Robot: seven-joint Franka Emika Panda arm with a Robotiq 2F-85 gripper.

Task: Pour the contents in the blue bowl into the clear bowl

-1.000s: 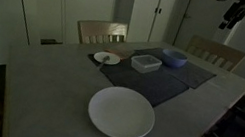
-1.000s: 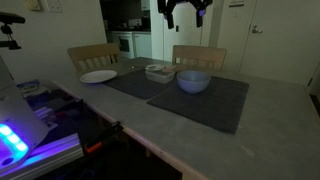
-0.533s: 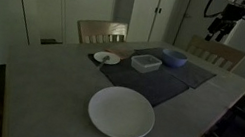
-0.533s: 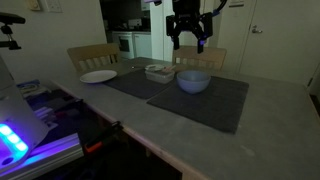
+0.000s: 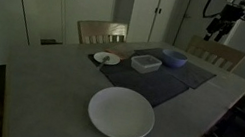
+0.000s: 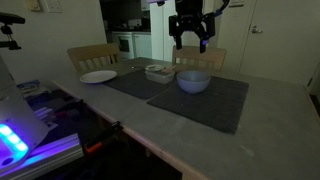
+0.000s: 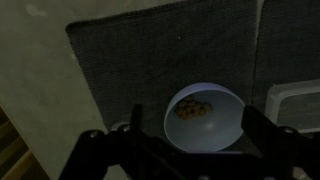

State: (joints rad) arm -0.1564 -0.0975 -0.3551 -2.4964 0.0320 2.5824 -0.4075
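The blue bowl (image 5: 174, 57) (image 6: 193, 81) sits on a dark placemat (image 5: 161, 80) in both exterior views. In the wrist view the blue bowl (image 7: 203, 118) holds a small cluster of brownish pieces. The clear bowl (image 5: 146, 63) (image 6: 158, 72), squarish and whitish, stands right beside it; its corner shows in the wrist view (image 7: 293, 103). My gripper (image 5: 215, 32) (image 6: 191, 42) hangs high above the blue bowl, open and empty, with its fingers (image 7: 192, 140) on either side of the bowl in the wrist view.
A large white plate (image 5: 122, 112) lies near the table's front. A small white saucer (image 5: 106, 58) (image 6: 98, 76) sits by a second placemat. Two wooden chairs (image 5: 102, 31) (image 5: 217, 53) stand at the table's far side.
My gripper came down and over toward the blue bowl between one second and half a second ago. Since then it has hardly moved.
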